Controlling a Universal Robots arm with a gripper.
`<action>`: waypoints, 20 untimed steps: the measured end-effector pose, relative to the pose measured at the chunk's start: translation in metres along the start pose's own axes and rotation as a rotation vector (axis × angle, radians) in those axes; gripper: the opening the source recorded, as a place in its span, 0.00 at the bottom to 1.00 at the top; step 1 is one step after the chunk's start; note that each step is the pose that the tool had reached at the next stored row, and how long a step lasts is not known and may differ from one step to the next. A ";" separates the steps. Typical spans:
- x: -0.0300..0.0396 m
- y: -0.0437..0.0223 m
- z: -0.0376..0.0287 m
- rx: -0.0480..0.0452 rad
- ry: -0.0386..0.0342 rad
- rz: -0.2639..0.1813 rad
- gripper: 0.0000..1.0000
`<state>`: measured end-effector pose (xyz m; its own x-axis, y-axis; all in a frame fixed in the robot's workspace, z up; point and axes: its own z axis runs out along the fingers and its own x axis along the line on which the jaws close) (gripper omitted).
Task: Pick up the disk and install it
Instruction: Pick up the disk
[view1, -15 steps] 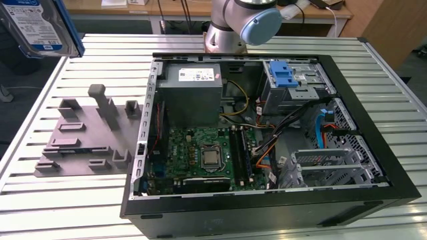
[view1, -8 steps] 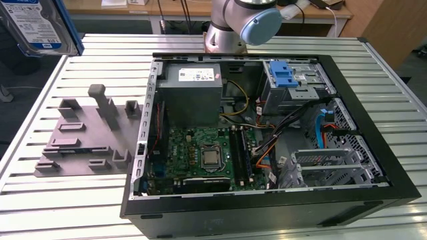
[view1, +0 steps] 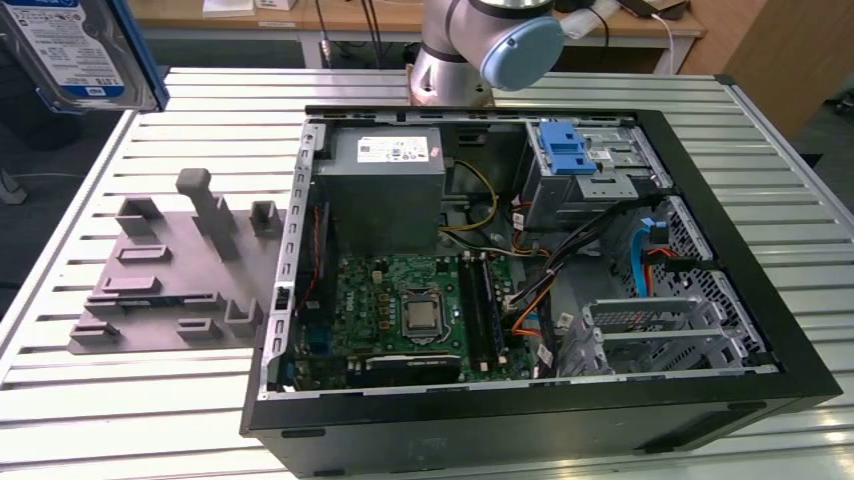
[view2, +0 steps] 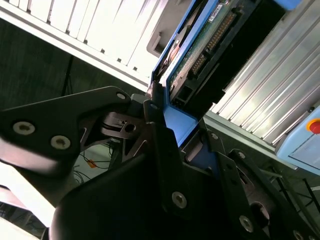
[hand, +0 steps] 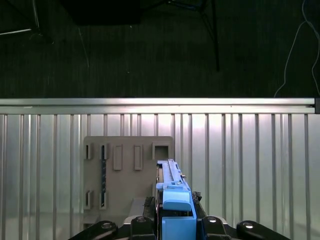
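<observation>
The disk (view1: 78, 48), a silver hard drive with a blue-and-white label and a blue plastic frame, hangs high in the air at the exterior view's upper left, above the table's corner. In the second wrist view my gripper (view2: 172, 107) is shut on the disk (view2: 200, 50), its black fingers (view2: 155, 125) clamping the blue frame at one end. In the first wrist view the disk (hand: 172, 187) stands edge-on in the gripper (hand: 176, 220), well above the grey holder plate (hand: 125, 170).
An open black computer case (view1: 761, 385) lies on the slatted metal table (view1: 120, 400). Inside are a silver cage with a blue latch (view1: 577, 160), a grey metal box (view1: 387, 190), a green motherboard (view1: 400, 310) and cables. The grey holder plate (view1: 174, 270) lies beside the case.
</observation>
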<state>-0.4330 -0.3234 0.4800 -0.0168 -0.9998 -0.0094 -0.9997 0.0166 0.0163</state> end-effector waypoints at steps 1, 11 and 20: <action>0.0000 -0.0011 0.0001 0.0001 0.0000 0.000 0.37; -0.0002 -0.0131 -0.0002 0.0001 -0.0001 0.000 0.37; -0.0003 -0.0198 -0.0002 0.0001 0.0000 0.000 0.37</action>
<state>-0.4132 -0.3234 0.4799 -0.0167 -0.9998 -0.0094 -0.9997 0.0166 0.0161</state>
